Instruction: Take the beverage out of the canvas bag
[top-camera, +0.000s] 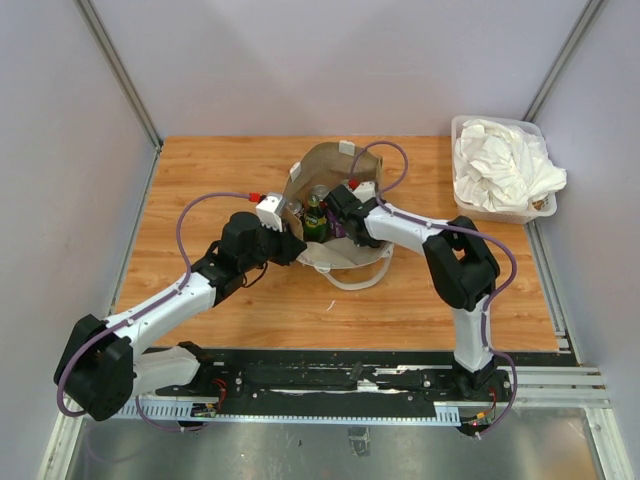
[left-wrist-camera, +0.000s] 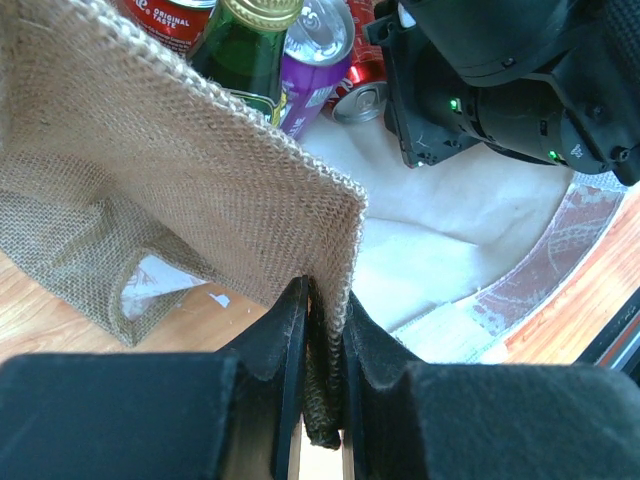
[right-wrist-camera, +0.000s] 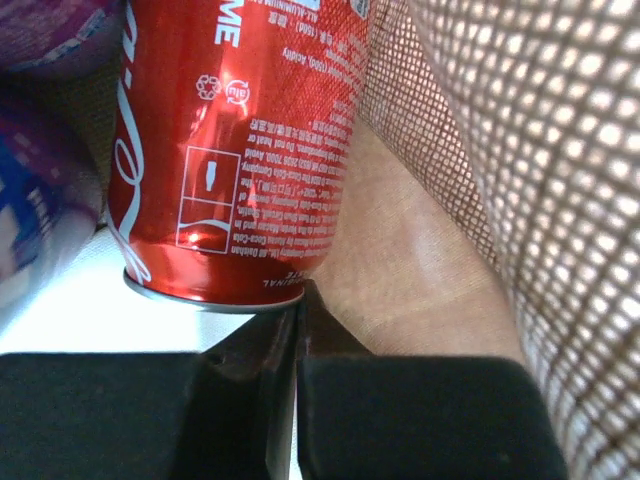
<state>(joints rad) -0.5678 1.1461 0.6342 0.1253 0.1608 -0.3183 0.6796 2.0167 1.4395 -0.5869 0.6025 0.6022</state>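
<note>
Left wrist: canvas bag (left-wrist-camera: 150, 180) holds green bottle (left-wrist-camera: 235, 60), purple can (left-wrist-camera: 310, 70), red can (left-wrist-camera: 165, 22); left jaws pinch rim, right jaws closed.

Red can (right-wrist-camera: 240, 150), upper end beyond the view's edge; blurred purple-blue shape (right-wrist-camera: 40, 200) alongside

Cramped canvas bag (top-camera: 325, 160): cans (right-wrist-camera: 240, 140), green bottle (left-wrist-camera: 245, 45), right pincer (right-wrist-camera: 298, 305)

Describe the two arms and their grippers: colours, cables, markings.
The left arm and right arm alternate white links with bulky black joints. A purple cable loops along each, ending in a red plug. The left gripper and right gripper have flat matte-black fingers; no markings show.
</note>
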